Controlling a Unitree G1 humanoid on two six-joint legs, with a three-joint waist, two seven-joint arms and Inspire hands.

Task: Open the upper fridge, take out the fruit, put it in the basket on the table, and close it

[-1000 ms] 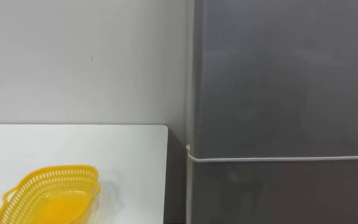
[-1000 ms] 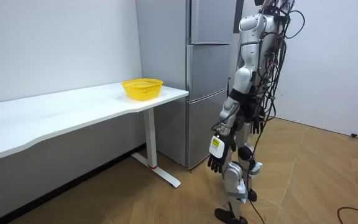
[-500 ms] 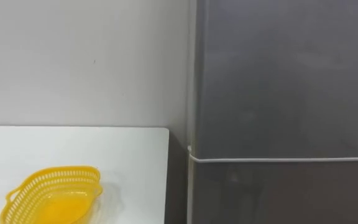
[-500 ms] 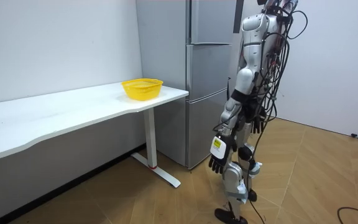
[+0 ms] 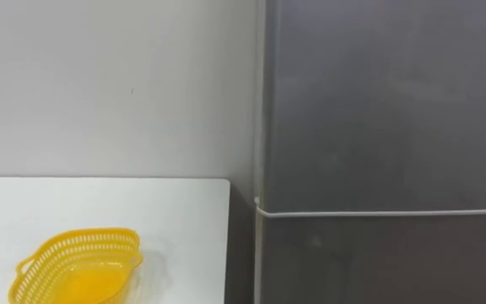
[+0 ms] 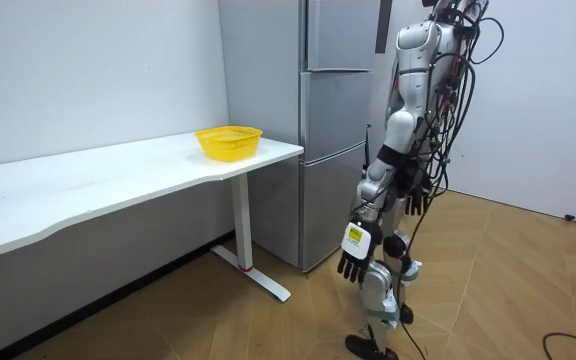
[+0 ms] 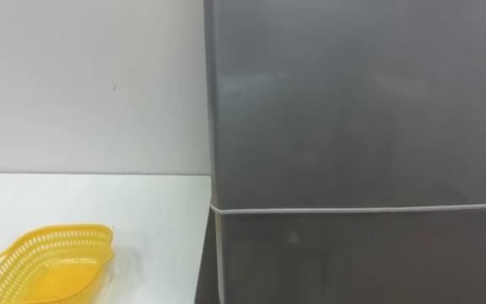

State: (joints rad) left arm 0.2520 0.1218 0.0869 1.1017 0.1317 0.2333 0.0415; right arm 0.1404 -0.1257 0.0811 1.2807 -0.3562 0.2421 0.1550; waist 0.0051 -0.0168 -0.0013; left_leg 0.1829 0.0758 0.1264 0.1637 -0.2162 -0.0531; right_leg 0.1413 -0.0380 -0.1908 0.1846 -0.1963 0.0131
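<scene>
The fridge (image 5: 386, 110) was faced closed at frame right, so the left hand (image 6: 356, 264) was hung low, fingers loosely apart, empty.

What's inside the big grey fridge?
Its inside is hidden: both doors of the fridge are shut, with a thin seam between them. Only the grey front shows, beside the white table with the yellow basket.
</scene>
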